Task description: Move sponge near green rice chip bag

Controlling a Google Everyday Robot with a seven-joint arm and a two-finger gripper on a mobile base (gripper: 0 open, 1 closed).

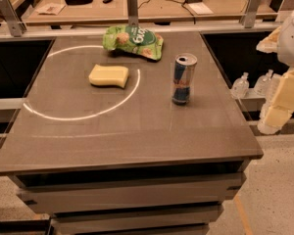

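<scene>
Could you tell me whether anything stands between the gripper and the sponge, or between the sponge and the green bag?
The upright drink can stands roughly between the gripper, off the table at the picture's right, and the sponge. Between the sponge and the green rice chip bag only bare table shows.

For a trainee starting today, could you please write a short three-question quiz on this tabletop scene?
1. True or false: the pale yellow rectangular foam sponge lies apart from the wrinkly bright green foil rice chip bag.
2. Which stands upright on the grey table? A) sponge B) blue-and-silver metal drink can C) bag
3. Fill in: the robot's pale yellow gripper hangs beyond the table's ____ side in the picture.
Key: 1 true; 2 B; 3 right.
</scene>
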